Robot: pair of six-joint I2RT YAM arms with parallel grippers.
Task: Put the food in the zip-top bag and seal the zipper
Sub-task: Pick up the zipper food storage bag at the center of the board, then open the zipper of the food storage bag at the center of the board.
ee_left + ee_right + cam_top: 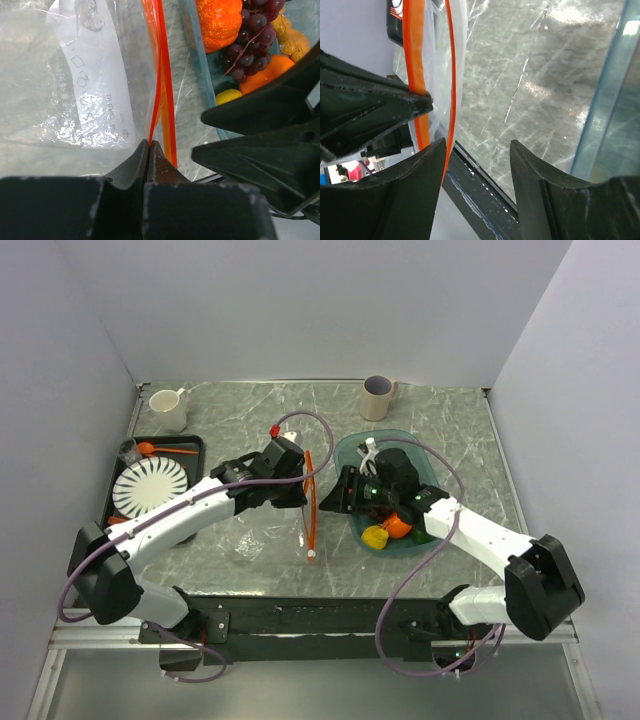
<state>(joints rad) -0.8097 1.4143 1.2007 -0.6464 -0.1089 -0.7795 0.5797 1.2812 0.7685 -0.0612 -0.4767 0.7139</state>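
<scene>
There: the left gripper (pixel 150 144) had its jaws clamped on the zipper (pixel 161 75) of the zip-top bag (pixel 75 75), which was held up above the bench (pixel 430 410). The right gripper (pixel 477 147) had its jaws apart beside it. Flimsy, slippery film, I'd say; the stiffer zipper looked the place to pinch.

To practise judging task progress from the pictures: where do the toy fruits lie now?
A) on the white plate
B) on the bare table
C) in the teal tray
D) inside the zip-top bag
C: the left wrist view shows the grape bunch and an orange toy fruit inside the teal tray, while what shows of the zip-top bag holds no fruit.
</scene>
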